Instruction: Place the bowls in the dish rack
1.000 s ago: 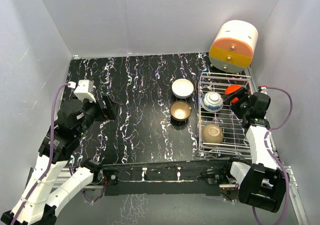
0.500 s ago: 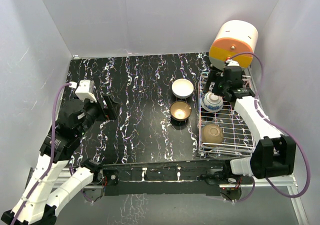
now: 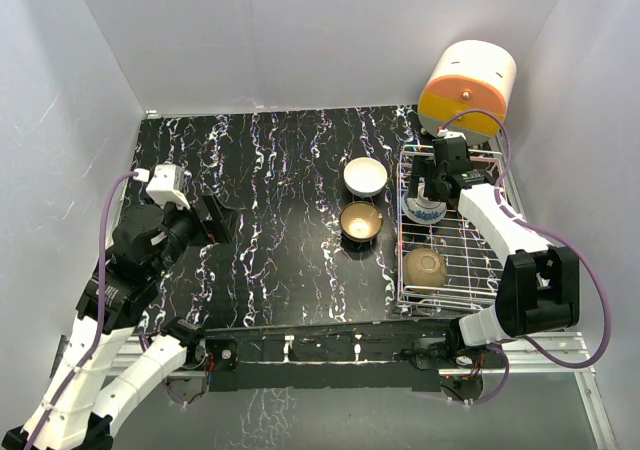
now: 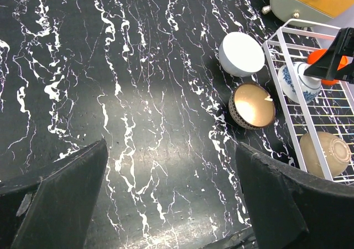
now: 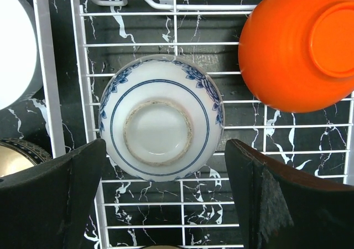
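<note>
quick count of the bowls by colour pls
orange-red round bowl: 1
blue-and-white patterned bowl: 1
tan bowl, upside down: 1
white bowl: 1
gold-inside dark brown bowl: 1
total: 5 bowls

The marbled table (image 3: 270,190) bears a white bowl (image 3: 365,176), gold bowl (image 3: 361,220), dish rack (image 3: 468,255) and orange box (image 3: 467,90).
</note>
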`<state>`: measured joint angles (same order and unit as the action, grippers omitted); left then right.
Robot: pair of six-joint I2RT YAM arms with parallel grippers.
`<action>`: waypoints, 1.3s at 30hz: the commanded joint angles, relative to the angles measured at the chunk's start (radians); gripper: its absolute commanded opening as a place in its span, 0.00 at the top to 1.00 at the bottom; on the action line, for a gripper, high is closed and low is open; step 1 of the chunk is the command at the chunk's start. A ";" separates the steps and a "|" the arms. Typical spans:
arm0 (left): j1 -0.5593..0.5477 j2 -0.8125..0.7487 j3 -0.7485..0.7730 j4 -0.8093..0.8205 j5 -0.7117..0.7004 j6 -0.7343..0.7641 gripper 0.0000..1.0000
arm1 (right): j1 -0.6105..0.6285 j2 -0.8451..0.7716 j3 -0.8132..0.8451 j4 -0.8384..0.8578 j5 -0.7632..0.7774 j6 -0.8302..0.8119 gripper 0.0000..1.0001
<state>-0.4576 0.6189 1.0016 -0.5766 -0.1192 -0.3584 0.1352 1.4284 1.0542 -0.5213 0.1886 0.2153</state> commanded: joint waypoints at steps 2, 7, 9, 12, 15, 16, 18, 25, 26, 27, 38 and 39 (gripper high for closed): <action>-0.003 -0.023 -0.022 0.001 -0.013 0.008 0.03 | 0.000 0.013 0.046 0.038 0.028 -0.027 0.08; -0.003 -0.030 -0.029 0.001 -0.018 0.017 0.03 | -0.001 0.026 0.049 0.041 0.078 -0.006 0.08; -0.003 -0.031 -0.029 0.001 -0.017 0.020 0.03 | -0.001 0.021 0.042 0.030 0.121 0.011 0.08; -0.003 -0.035 -0.031 0.001 -0.014 0.025 0.03 | -0.001 0.006 0.007 0.017 0.171 0.027 0.08; -0.002 -0.036 -0.032 0.002 -0.007 0.031 0.03 | -0.002 -0.016 -0.033 -0.008 0.209 0.048 0.08; -0.003 -0.036 -0.033 0.002 -0.003 0.033 0.03 | -0.003 -0.032 -0.048 -0.014 0.228 0.059 0.08; -0.002 -0.036 -0.035 0.001 0.004 0.035 0.03 | -0.002 -0.078 -0.086 -0.020 0.258 0.076 0.08; -0.003 -0.057 -0.057 0.000 0.023 0.021 0.03 | -0.002 -0.268 -0.167 -0.012 0.212 0.094 0.08; -0.003 -0.060 -0.059 0.000 0.023 0.017 0.03 | -0.003 -0.276 -0.154 -0.012 0.176 0.089 0.08; -0.003 -0.061 -0.060 -0.003 0.024 0.013 0.03 | -0.002 -0.277 -0.137 -0.013 0.136 0.082 0.08; -0.003 -0.062 -0.025 -0.029 -0.006 -0.004 0.03 | -0.001 -0.049 0.088 0.064 -0.065 -0.005 0.13; -0.003 -0.059 -0.020 -0.032 -0.009 -0.004 0.03 | -0.001 -0.025 0.104 0.079 -0.072 -0.011 0.14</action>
<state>-0.4576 0.5575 0.9440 -0.5903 -0.1165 -0.3557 0.1352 1.3354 1.0794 -0.5335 0.1627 0.2428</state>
